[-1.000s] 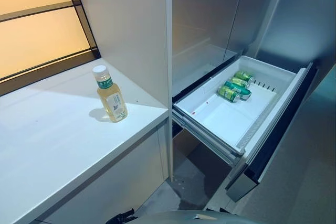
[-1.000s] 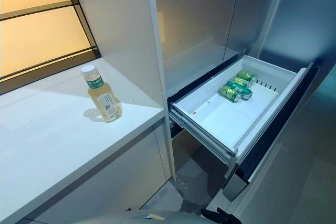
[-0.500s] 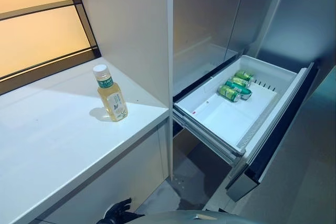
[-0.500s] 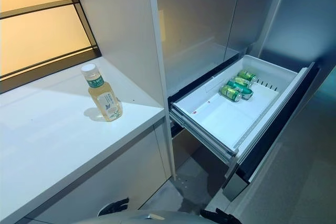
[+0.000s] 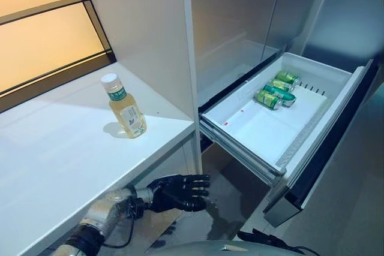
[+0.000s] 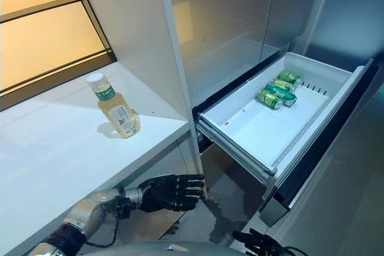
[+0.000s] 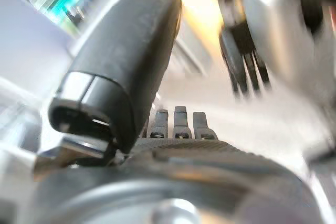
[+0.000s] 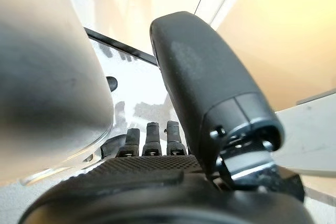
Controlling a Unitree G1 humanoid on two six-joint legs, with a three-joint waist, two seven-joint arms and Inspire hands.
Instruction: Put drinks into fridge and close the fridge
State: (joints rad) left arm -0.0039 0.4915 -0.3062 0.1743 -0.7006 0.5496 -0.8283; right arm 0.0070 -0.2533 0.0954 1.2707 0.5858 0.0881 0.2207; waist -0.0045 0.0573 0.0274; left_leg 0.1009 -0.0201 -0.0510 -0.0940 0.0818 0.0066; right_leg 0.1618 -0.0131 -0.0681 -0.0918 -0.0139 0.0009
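Observation:
A bottle [image 5: 126, 110] of pale yellow drink with a white cap and green label stands upright on the white counter [image 5: 66, 166]. The fridge's white drawer [image 5: 243, 147] is pulled out, with green cans [image 5: 275, 91] lying at its far end. My left hand [image 5: 175, 192] is open and empty, fingers spread, below the counter's front edge and left of the drawer; it also shows in the left wrist view [image 7: 184, 153]. My right hand [image 6: 259, 243] is low, under the drawer's front, and is open and empty in the right wrist view [image 8: 147, 174].
A tall white cabinet panel [image 5: 150, 28] stands between the counter and the fridge. The fridge's steel doors [image 5: 240, 10] rise behind the drawer. The drawer's dark front [image 5: 324, 148] juts into the floor space on the right. A window [image 5: 42, 22] lies behind the counter.
My left arm has come up into view, and its hand now reaches out below the counter edge. My right hand's fingers show at the bottom. The camera has shifted slightly.

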